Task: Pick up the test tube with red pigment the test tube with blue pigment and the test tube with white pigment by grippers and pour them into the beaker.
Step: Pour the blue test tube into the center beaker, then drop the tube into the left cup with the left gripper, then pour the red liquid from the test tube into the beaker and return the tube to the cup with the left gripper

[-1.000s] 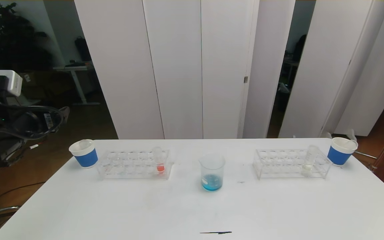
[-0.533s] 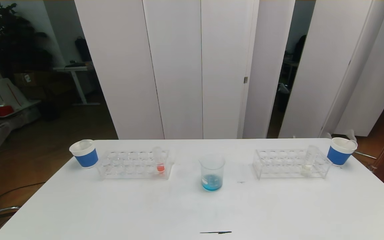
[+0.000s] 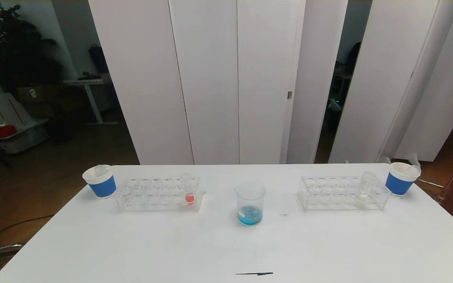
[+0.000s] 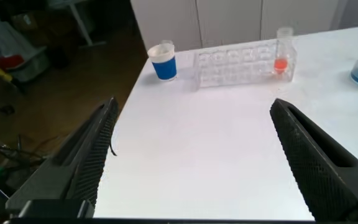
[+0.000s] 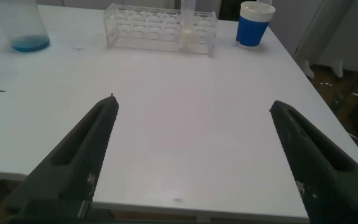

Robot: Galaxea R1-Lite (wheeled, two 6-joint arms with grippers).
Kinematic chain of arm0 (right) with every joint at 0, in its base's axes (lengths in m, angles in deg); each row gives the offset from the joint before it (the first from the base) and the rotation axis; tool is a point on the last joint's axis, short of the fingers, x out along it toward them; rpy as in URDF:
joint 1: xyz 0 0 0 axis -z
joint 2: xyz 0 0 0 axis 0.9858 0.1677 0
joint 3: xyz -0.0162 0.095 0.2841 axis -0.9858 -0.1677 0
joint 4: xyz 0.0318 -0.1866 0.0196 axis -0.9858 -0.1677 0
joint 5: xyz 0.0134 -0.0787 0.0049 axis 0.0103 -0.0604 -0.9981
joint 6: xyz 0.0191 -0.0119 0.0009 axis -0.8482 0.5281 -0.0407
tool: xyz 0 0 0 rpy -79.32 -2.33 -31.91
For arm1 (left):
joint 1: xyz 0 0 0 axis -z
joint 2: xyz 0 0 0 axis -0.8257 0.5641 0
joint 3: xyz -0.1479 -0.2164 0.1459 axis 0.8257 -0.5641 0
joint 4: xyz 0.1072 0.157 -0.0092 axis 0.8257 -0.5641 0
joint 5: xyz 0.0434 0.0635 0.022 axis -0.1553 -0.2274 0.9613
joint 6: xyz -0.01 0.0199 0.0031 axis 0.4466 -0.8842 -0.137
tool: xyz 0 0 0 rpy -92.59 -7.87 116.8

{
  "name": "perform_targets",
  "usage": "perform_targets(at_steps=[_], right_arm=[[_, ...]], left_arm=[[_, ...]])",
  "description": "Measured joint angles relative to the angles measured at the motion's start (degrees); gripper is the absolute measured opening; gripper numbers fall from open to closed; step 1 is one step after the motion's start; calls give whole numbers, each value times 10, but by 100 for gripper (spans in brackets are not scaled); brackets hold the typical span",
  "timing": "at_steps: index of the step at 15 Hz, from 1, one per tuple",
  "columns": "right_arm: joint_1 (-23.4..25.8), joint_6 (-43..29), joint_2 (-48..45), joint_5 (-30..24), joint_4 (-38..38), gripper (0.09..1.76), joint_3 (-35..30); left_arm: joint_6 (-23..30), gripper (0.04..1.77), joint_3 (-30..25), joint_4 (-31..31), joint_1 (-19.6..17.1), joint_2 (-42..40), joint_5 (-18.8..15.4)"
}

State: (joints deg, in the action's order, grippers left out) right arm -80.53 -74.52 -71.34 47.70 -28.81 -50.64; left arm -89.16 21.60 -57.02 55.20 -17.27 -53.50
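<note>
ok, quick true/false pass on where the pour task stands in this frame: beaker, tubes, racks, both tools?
1. The small clear glass beaker holds blue liquid. True.
2. The slim clear test tube with orange-red liquid lies loose on the white table. False: it stands in the left clear plastic rack.
3. The slim tube with cream-white pigment sits in the right clear rack. True.
4. The left tool grips a tube. False: open, empty, over the table.
5. The right tool is open. True.
</note>
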Motion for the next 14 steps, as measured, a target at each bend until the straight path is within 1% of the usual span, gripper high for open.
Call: perform_targets(at_steps=[1, 2, 3, 4, 5, 6, 8, 9, 10, 11, 12, 14], right_arm=[[0, 0, 0, 0, 0, 175, 0], [0, 0, 0, 0, 0, 175, 0], [0, 0, 0, 0, 0, 175, 0], [0, 0, 0, 0, 0, 175, 0], [0, 0, 0, 0, 0, 175, 0], [0, 0, 0, 0, 0, 175, 0], [0, 0, 0, 0, 0, 175, 0], [0, 0, 0, 0, 0, 175, 0], [0, 0, 0, 0, 0, 175, 0], [0, 0, 0, 0, 0, 175, 0], [0, 0, 0, 0, 0, 175, 0], [0, 0, 0, 0, 0, 175, 0]], left_arm=[[2, 175, -18, -55, 2, -40, -25], [8, 175, -34, -67, 4, -67, -35], [16, 175, -50, -66, 5, -84, -37], [28, 175, -69, -49, 6, -98, -37], [36, 175, -91, -22, 6, -106, -36], [41, 175, -116, 30, 6, -111, -36], [46, 175, -187, 175, 6, -117, -41], [55, 175, -212, 222, 6, -118, -45], [74, 175, -228, 222, 6, -119, -53], [93, 175, -237, 184, 6, -119, -61], [105, 175, -241, 160, 7, -120, -65], [108, 175, -244, 155, 6, -120, -67]])
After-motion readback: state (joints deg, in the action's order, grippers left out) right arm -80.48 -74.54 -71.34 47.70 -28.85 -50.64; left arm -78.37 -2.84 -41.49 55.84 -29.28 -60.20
